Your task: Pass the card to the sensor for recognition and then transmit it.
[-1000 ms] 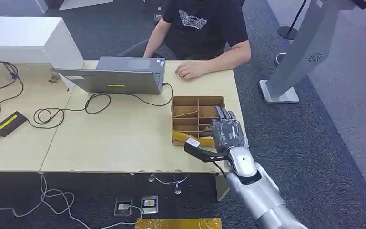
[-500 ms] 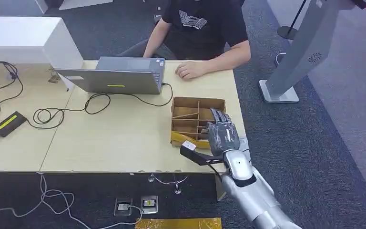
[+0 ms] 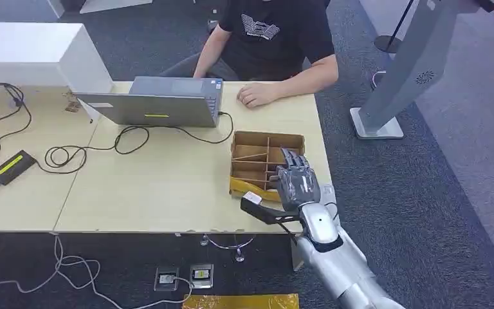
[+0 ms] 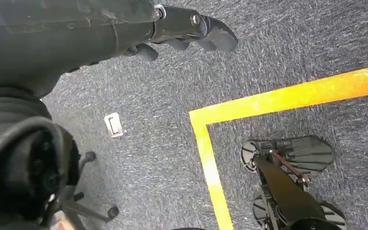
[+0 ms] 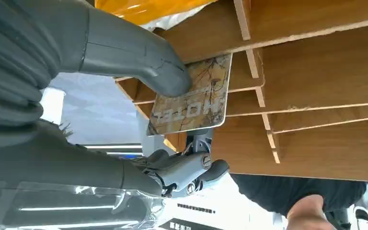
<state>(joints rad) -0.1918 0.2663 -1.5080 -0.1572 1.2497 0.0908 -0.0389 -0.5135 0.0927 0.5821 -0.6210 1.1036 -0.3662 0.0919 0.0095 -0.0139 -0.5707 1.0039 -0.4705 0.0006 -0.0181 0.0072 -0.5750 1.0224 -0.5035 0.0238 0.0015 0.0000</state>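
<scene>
A robot's right hand [image 3: 300, 183] reaches into a partitioned wooden box [image 3: 257, 143] near the right end of a pale table [image 3: 154, 187], its thick thumb [image 5: 139, 60] pressing a card [image 5: 194, 96] against the darker fingers [image 5: 191, 170] behind it. The card, printed with a mottled brown pattern, sits at the box's thin dividers, and the wrist view shows pale block letters on it that appear mirrored or turned and cannot be read with confidence. A strip of yellow material [image 3: 247, 187] lies along the box's near edge.

Across the table a person in a black T-shirt [image 3: 273, 32] with a white chest graphic rests a hand [image 3: 255, 94] on the tabletop beside a grey laptop [image 3: 157, 102], whose lid carries a small yellow sticker. A black cable [image 3: 128, 138] loops from the laptop toward the table's left end, where a small black device with a yellow-green label [image 3: 13, 165] lies. A white cabinet [image 3: 35, 55] stands behind the table's far left corner, and a grey floor stand [image 3: 402, 77] rises from the carpet to the right.

The left hand [image 4: 191, 33] hangs over grey carpet marked with yellow tape [image 4: 268, 103], its fingers open and nearly straight, holding nothing. A small white tag [image 4: 113, 125] lies on the carpet nearby.
</scene>
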